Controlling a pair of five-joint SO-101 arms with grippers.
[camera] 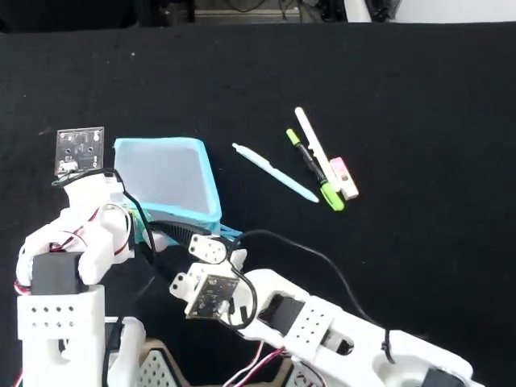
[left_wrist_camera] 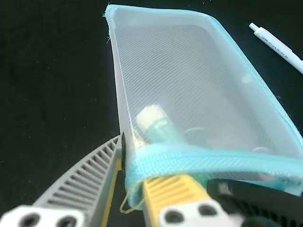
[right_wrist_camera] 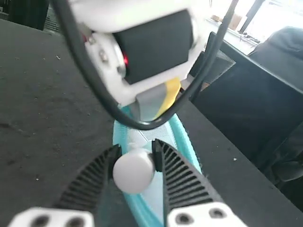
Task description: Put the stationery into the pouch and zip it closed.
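A light-blue mesh pouch (camera: pixel 165 179) lies at the left of the black table. My left gripper (left_wrist_camera: pixel 130 165) is shut on a corner of the zipper rim of the pouch (left_wrist_camera: pixel 189 94). My right gripper (right_wrist_camera: pixel 135 153) is shut on a round white-ended stick (right_wrist_camera: pixel 134 171) right at the pouch mouth, and its black fingers (camera: pixel 173 231) show in the high view. Through the mesh I see a white-and-green stick (left_wrist_camera: pixel 154 124) inside. A pale blue pen (camera: pixel 274 172), a green highlighter (camera: pixel 314 169), a white pen (camera: pixel 314 143) and a pink eraser (camera: pixel 340 172) lie to the right.
A small grey square plate (camera: pixel 79 150) sits just left of the pouch. Black cables (camera: pixel 322 262) trail from the right arm across the table's near part. The pale blue pen (left_wrist_camera: pixel 277 45) lies close to the pouch's right side.
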